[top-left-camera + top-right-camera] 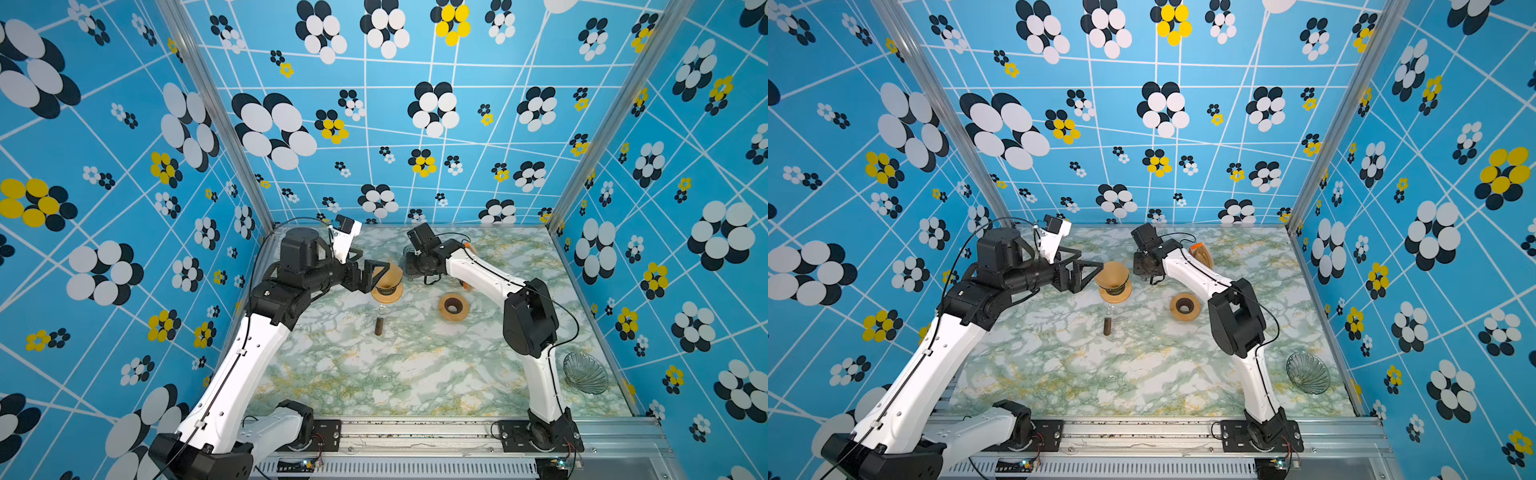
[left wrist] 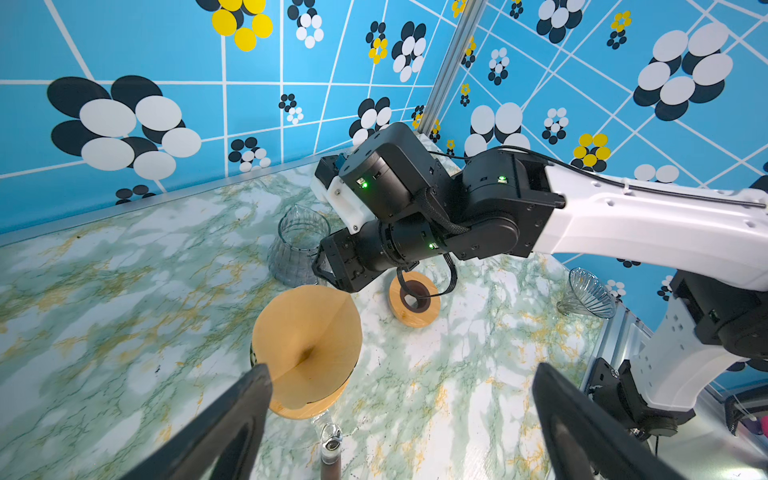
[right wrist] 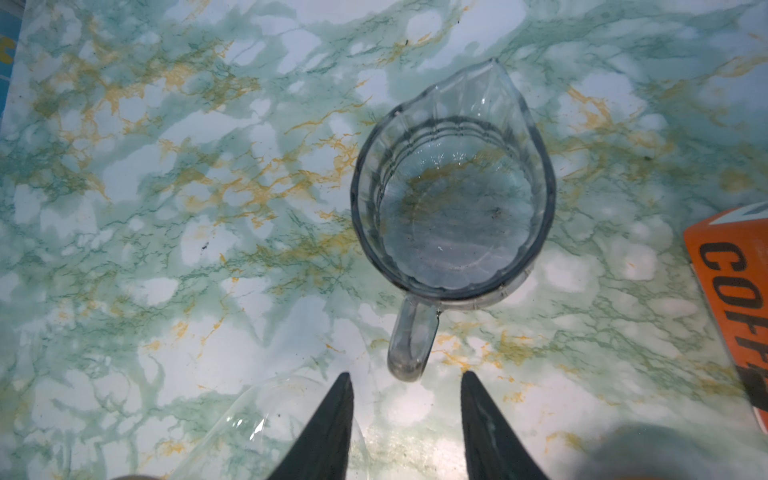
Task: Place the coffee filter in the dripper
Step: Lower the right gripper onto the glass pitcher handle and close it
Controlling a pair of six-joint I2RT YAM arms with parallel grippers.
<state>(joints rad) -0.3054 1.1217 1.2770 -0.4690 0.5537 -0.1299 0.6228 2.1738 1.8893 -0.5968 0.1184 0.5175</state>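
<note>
The tan paper coffee filter sits opened as a cone in a dark-rimmed dripper with a wooden collar. My left gripper is wide open just left of it, one fingertip close beside the filter's edge, holding nothing. My right gripper points down at a clear glass carafe. Its jaws stand partly open on either side of the end of the carafe's handle, with nothing between them.
A loose wooden ring lies mid-table. A brown handle lies in front of the dripper. A ribbed glass funnel lies on its side at the front right. An orange coffee pack stands right of the carafe.
</note>
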